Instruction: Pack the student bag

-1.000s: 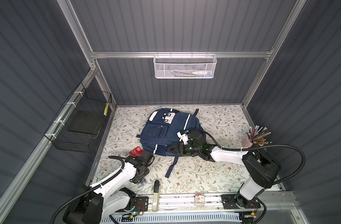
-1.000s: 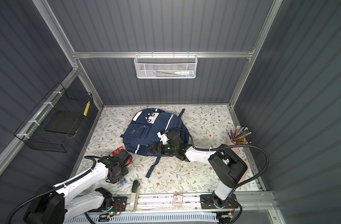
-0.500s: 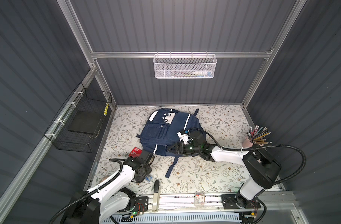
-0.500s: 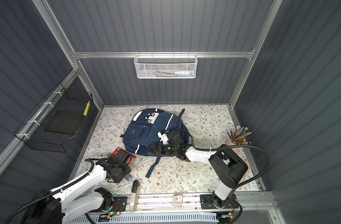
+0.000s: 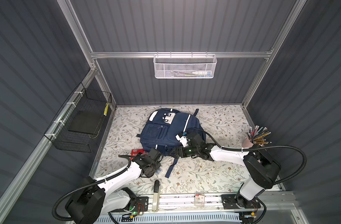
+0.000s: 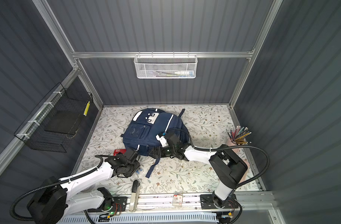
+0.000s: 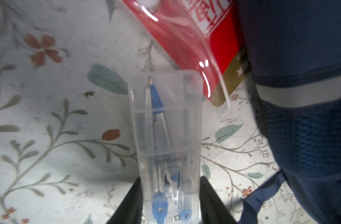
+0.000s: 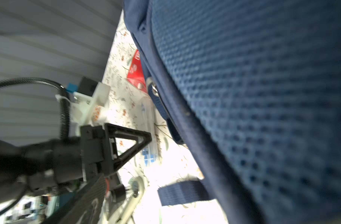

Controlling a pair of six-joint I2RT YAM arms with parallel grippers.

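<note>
The student bag (image 5: 165, 131) (image 6: 150, 131), navy with white stripes, lies flat on the floral table. A clear compass case (image 7: 165, 126) (image 5: 159, 171) rests on the table beside the bag's near left corner. My left gripper (image 7: 170, 177) (image 5: 153, 168) is around the case's near end, one black finger against each long side. My right gripper (image 5: 176, 152) (image 6: 156, 152) lies low against the bag's near edge, jaws wide. Its fingertips are hidden, and blue mesh of the bag (image 8: 262, 77) fills the right wrist view.
A red packet (image 5: 137, 151) (image 7: 195, 38) lies partly under the bag's corner. A loose strap (image 5: 171, 166) trails forward. A pink cup of pencils (image 5: 249, 142) stands far right. A stapler (image 5: 156, 192) and a small packet (image 5: 199, 198) sit at the front rail. Wire baskets hang on the walls.
My left gripper has shifted to the right, taking the compass case along, and its jaws have narrowed onto it. The right arm and the bag have stayed put.
</note>
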